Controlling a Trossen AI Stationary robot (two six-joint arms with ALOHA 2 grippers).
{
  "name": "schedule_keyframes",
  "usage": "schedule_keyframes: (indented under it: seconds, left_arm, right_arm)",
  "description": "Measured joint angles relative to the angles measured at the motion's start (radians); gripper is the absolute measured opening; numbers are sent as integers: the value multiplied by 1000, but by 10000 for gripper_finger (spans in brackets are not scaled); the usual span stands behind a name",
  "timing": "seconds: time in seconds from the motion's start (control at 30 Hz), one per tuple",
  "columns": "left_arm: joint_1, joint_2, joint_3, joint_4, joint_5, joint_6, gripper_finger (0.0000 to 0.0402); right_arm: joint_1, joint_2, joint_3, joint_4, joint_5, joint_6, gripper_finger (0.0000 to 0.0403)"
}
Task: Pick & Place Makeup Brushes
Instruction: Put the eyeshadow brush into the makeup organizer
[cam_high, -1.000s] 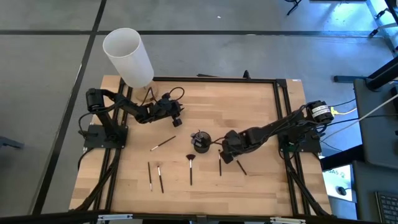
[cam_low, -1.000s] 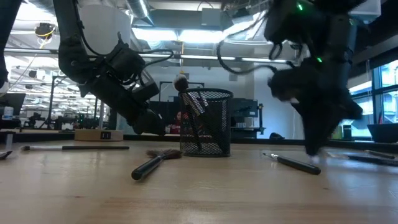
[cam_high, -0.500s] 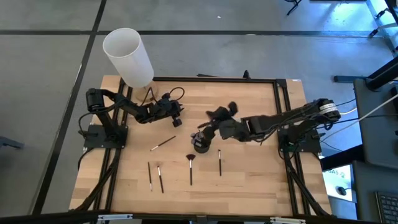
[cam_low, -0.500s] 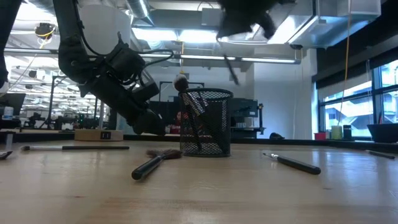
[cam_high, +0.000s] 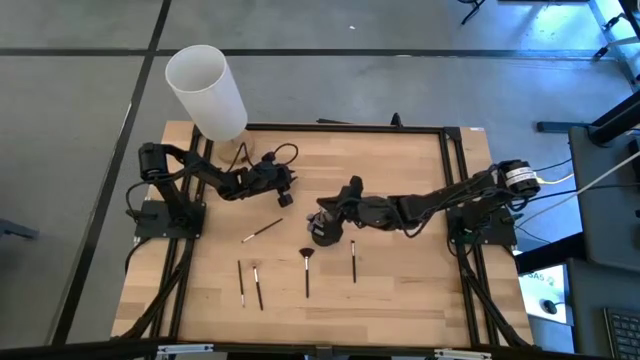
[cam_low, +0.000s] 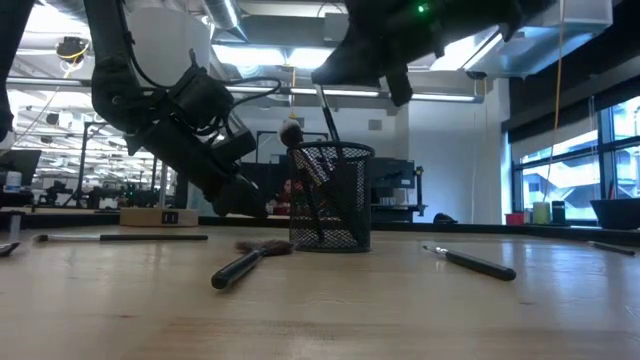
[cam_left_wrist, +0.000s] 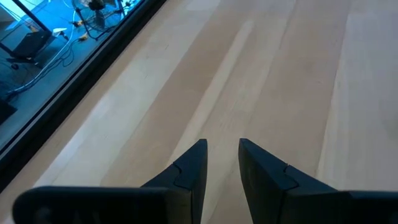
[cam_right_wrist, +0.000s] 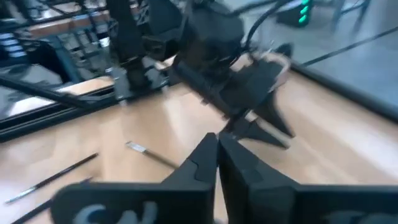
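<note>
A black mesh cup (cam_high: 322, 230) (cam_low: 332, 200) stands mid-table with brushes in it, one round tuft (cam_low: 291, 130) above its rim. My right gripper (cam_high: 341, 201) (cam_right_wrist: 217, 144) hovers just above the cup, shut on a thin dark makeup brush (cam_low: 326, 115). Several other brushes lie flat on the table: a pale one (cam_high: 262, 231), two short ones (cam_high: 241, 282) (cam_high: 258, 287), a fan-tipped one (cam_high: 306, 268) (cam_low: 245, 262) and a dark one (cam_high: 353, 260) (cam_low: 470, 262). My left gripper (cam_high: 285, 187) (cam_left_wrist: 222, 149) waits open, low over bare wood to the far left of the cup. My right gripper pinches the thin brush between its two fingers at the upper end (cam_low: 320, 93), coming from above and from the table's right. The brush hangs tilted below the fingers, clear of the table. Its lower end (cam_low: 333, 143) reaches the cup's rim.
A tall white cylinder (cam_high: 205, 90) stands at the table's far left corner. A black frame rail (cam_high: 340, 128) runs round the wooden table. A small wooden block (cam_low: 160, 216) sits far off in the low view. Bare wood lies along the near edge (cam_high: 400, 310).
My right gripper took hold of a dark brush lying on the table to the right of the cup and lifted it clear. It swung up and toward the table's left, then came down over the cup with the brush hanging beneath. That brush's spot is now bare.
</note>
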Motion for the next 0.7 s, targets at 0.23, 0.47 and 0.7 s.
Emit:
schedule_keyframes:
  seconds: [0.23, 0.47, 0.7]
  left_arm:
    - [1, 0, 0, 3, -4, 2, 88]
    - [1, 0, 0, 2, -5, 3, 88]
    - [1, 0, 0, 2, -5, 3, 88]
  right_arm:
    - [-4, -3, 10, -42, -90, 16, 109]
    - [-21, -92, 12, -272, 64, 217, 154]
    - [-82, -156, 12, -744, -138, 699, 156]
